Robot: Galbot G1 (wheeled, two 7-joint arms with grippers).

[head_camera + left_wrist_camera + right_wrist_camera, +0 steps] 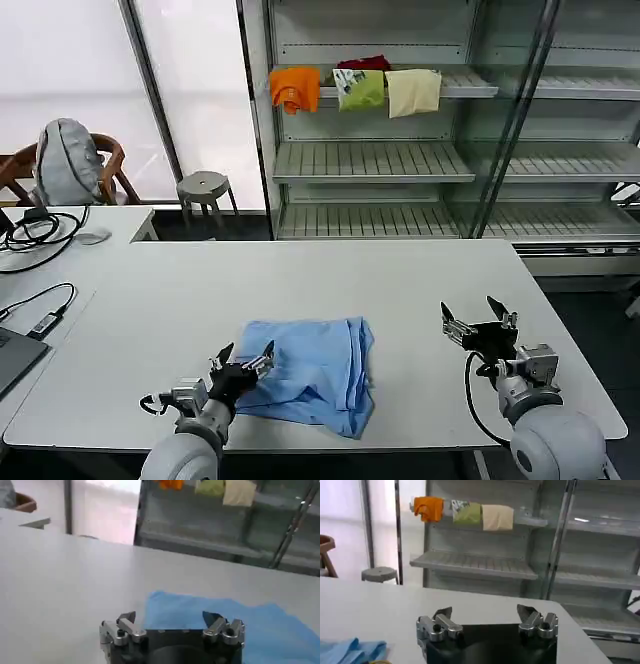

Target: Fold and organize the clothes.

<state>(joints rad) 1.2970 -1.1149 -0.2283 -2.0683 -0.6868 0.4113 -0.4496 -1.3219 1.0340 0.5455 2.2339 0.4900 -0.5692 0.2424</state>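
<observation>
The clothes, a light blue T-shirt (315, 370), lie folded into a rough rectangle near the front edge of the white table (330, 280). My left gripper (243, 358) is open at the shirt's left edge, its jaws spread well above the fabric with nothing between them. In the left wrist view the shirt (225, 620) spreads out beyond the open left gripper (169, 617). My right gripper (479, 317) hovers open over bare table to the right of the shirt, well apart from it. In the right wrist view a corner of the shirt (350, 650) shows off to one side of the right gripper (485, 612).
Behind the table stands a metal shelf rack (400, 160) with orange (295, 88), green (362, 90) and cream (413, 92) cloths hanging from an upper shelf. Cables (35, 235) and a laptop corner (12, 355) lie at the table's left. A stool (203, 188) stands beyond.
</observation>
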